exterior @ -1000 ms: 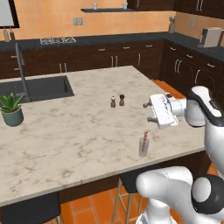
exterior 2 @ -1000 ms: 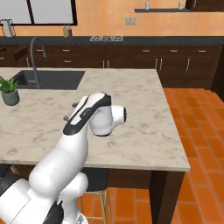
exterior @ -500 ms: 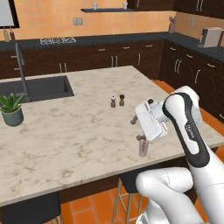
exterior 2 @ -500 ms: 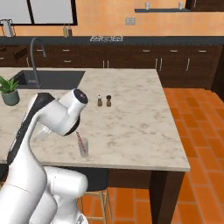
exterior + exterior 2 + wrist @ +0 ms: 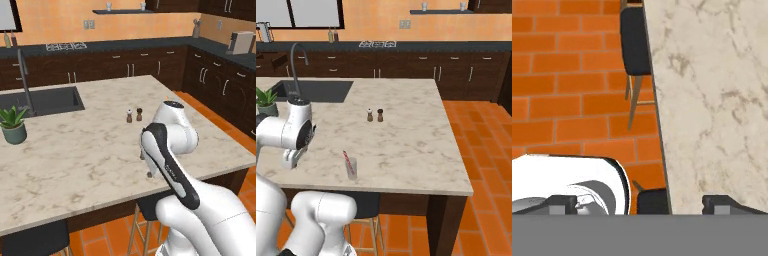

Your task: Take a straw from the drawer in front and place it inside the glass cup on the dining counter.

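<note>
Straw [image 5: 347,159] stands inside the glass cup [image 5: 351,169] now, red and white, leaning a little and poking up above the rim; the cup sits on the dining counter [image 5: 406,140], near the front edge; so the job looks done, I think.

Half a second ago the white arm was bent right over the cup; now it has swung away and pulled back toward the robot's own body; in the right base view the cup stands free, with the arm off to its left and not touching it; in the left base view the arm covers the cup.

Gripper [image 5: 642,202] looks down past the counter edge at the orange floor and a dark stool [image 5: 634,45]; its two dark tips stand wide apart with nothing between them, so it is open and holds nothing.

Farther back on the counter stand the two little shakers [image 5: 375,115], well apart from the cup; the plant [image 5: 266,100] and the dark sink [image 5: 318,90] are at the far left.
</note>
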{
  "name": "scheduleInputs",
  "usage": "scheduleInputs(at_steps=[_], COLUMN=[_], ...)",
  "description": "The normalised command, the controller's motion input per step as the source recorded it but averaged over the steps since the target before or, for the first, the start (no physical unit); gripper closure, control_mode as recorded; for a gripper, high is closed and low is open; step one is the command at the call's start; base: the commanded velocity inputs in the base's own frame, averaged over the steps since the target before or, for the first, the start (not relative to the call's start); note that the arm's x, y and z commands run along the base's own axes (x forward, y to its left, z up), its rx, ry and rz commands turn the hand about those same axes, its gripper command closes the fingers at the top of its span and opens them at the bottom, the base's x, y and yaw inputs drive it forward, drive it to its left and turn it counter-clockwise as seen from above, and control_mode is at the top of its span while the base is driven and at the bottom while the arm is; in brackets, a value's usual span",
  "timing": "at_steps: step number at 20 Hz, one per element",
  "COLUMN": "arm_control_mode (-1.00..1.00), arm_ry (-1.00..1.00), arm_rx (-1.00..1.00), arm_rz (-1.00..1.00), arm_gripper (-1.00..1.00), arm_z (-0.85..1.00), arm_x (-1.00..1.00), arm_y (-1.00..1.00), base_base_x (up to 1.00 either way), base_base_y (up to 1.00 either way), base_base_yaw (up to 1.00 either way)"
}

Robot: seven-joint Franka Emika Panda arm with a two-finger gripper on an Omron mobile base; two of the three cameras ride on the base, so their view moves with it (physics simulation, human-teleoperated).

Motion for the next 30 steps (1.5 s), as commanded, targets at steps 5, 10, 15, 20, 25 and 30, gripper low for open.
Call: scheduleInputs(at_steps=[5,10,15,20,25,30], arm_control_mode=[-1.0,-1.0,-1.0,-1.0,-1.0,-1.0], arm_ry=[0.12,0.03,-0.02,-0.01,0.0,0.0], arm_rx=[-0.27,-0.16,-0.02,0.02,0.03,-0.01], arm_rz=[0.0,-0.02,-0.08,-0.16,-0.39,-0.56], arm_gripper=[-1.0,-1.0,-1.0,-1.0,-1.0,-1.0], arm_z=[-0.59,-0.52,-0.22,0.05,0.4,0.51], arm_x=[0.0,-0.19,-0.83,-0.93,-0.38,0.04], arm_y=[0.0,0.0,-0.16,-0.29,-0.24,-0.22], base_base_x=[0.0,0.0,0.0,0.0,0.0,0.0], base_base_y=[0.0,0.0,0.0,0.0,0.0,0.0], base_base_yaw=[0.0,0.0,0.0,0.0,0.0,0.0])
